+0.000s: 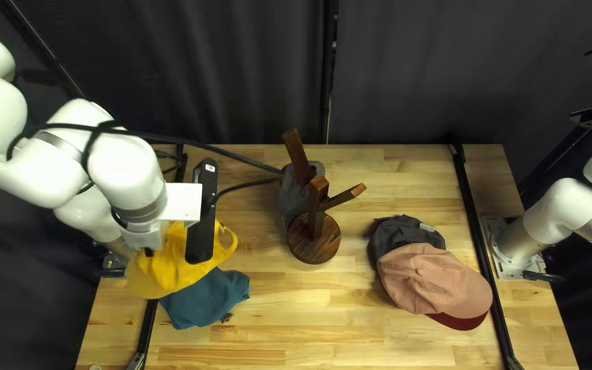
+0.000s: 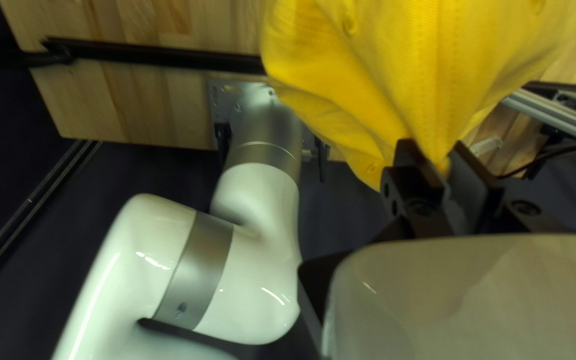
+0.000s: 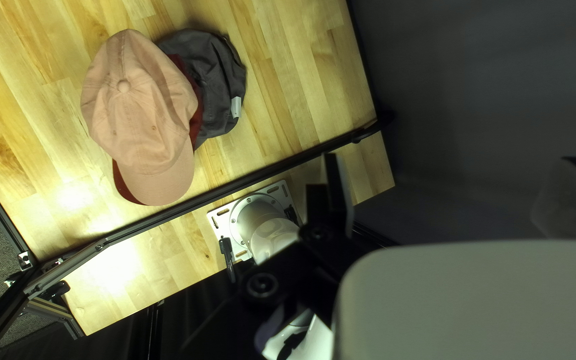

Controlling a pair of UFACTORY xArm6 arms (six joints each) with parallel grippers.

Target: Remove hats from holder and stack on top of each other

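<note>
Carrying the yellow hat (image 1: 165, 270) toward the stack: that is the step in hand, as I judge it. My left gripper (image 2: 430, 155) is clenched on a fold of the yellow cloth, one finger on each side, and the rest of the hat hangs ahead of the fingers. In the top left view the hat sits at the lower left of the frame, overlapping the teal hat (image 1: 206, 300) that lies on the table (image 1: 285, 329). Whether yellow already rests on teal I cannot tell.

The holder (image 1: 315, 226) stands at mid-frame with one grey hat (image 1: 290, 198) hanging on its far side, so removal is not finished. At the right, a pink hat (image 1: 432, 280) lies over a dark red hat (image 1: 458, 321) and a dark grey hat (image 1: 401, 234).

Next move, my estimate: lower the yellow crown squarely onto the teal one, let go, then fetch the grey hat.

My right gripper (image 3: 443, 190) is released and empty, up above its own base and clear of the pink pile.
</note>
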